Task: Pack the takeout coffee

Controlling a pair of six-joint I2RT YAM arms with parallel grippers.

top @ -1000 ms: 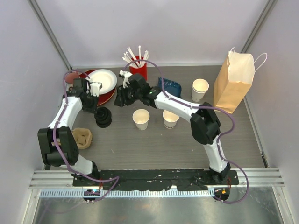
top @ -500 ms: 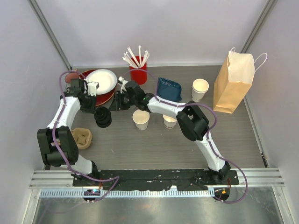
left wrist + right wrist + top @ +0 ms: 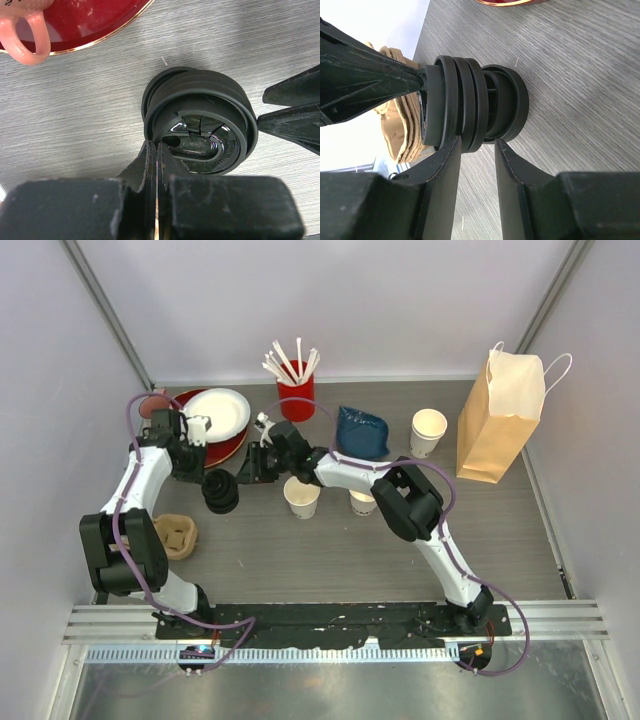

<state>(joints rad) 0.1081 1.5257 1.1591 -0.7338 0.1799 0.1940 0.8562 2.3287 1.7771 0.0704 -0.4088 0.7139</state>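
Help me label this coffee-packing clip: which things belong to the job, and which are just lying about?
Job: stack of black lids, two middle paper cups, cardboard cup carrier, paper bag.
Lying about: red straw holder, blue pouch, white plate, red plate, pink mug; likely the far paper cup too.

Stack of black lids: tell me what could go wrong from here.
1. The left jaws pinch only the rim of the top lid; it could slip free or buckle when pulled.
2. The right jaws straddle the lower stack of black lids with a gap showing; if they miss, nested lids may lift together or the stack may topple.
3. Both arms' jaws crowd the one stack and could knock together.
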